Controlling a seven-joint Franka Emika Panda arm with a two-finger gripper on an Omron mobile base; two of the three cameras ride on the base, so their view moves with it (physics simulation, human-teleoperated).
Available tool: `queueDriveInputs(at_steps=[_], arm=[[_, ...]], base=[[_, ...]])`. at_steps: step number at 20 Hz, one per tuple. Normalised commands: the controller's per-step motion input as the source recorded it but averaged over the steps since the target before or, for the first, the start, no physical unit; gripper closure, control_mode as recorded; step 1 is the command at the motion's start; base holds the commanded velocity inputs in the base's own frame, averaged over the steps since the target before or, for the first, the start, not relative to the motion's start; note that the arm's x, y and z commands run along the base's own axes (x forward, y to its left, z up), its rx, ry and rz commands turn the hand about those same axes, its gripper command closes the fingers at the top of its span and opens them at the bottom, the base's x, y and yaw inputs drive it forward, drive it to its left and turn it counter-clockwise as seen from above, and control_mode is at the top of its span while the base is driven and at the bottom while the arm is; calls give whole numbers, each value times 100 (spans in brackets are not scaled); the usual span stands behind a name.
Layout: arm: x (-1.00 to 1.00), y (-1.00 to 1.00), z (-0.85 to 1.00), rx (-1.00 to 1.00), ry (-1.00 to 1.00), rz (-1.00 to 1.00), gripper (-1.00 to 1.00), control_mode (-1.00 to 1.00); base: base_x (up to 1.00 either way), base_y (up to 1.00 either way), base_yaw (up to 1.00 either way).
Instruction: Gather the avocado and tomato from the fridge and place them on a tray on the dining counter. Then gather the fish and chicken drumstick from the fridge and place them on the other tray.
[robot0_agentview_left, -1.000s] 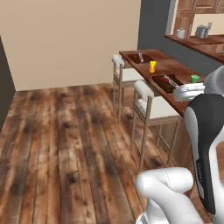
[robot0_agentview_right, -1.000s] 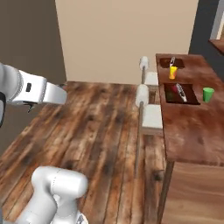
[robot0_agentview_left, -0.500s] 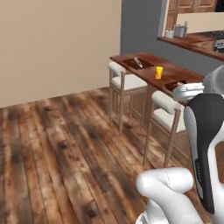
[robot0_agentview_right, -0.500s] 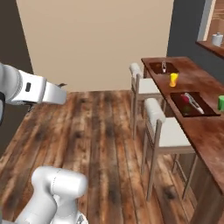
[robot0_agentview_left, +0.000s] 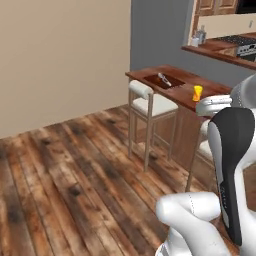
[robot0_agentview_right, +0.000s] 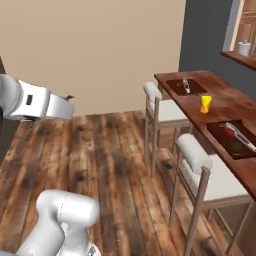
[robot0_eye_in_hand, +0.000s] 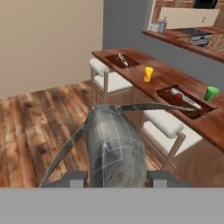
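The whole picture has swung since a moment ago, so the base is driving and turning. Nothing on the counter has shifted. The long glossy reddish-brown dining counter (robot0_eye_in_hand: 166, 78) is now lying ahead of the gripper (robot0_eye_in_hand: 117, 178) and to its right, nearer than before.

The two dark fingertips are standing partly apart, clamped on a grey, finned fish (robot0_eye_in_hand: 114, 144) that is jutting forward from them.

Of the two dark trays, the nearer tray (robot0_agentview_right: 218, 131) is sitting closest to the gripper's right. It is already carrying a small red item (robot0_agentview_right: 229, 132) and a green one (robot0_agentview_right: 236, 147), probably the tomato and avocado, beside a long pale object. So the fish is likely heading for the farther tray (robot0_eye_in_hand: 114, 60), ahead of the gripper at the counter's end, which is holding something small and silvery that I cannot identify.

A yellow cup (robot0_eye_in_hand: 148, 73) is standing between the trays and a green cup (robot0_eye_in_hand: 211, 93) just beyond the nearer one. White-cushioned wooden stools (robot0_eye_in_hand: 107, 76) are lining the counter's near side, over dark plank flooring (robot0_eye_in_hand: 39, 113) and before a plain beige wall (robot0_eye_in_hand: 48, 39).
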Motion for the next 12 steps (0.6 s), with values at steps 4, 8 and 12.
queueDriveInputs(at_steps=[4,8,12], arm=[[0,0,0,0,0,0,100,100],[0,0,0,0,0,0,100,100],[0,0,0,0,0,0,100,100]], base=[[100,9,-8],[100,-16,-2],[100,-14,0]])
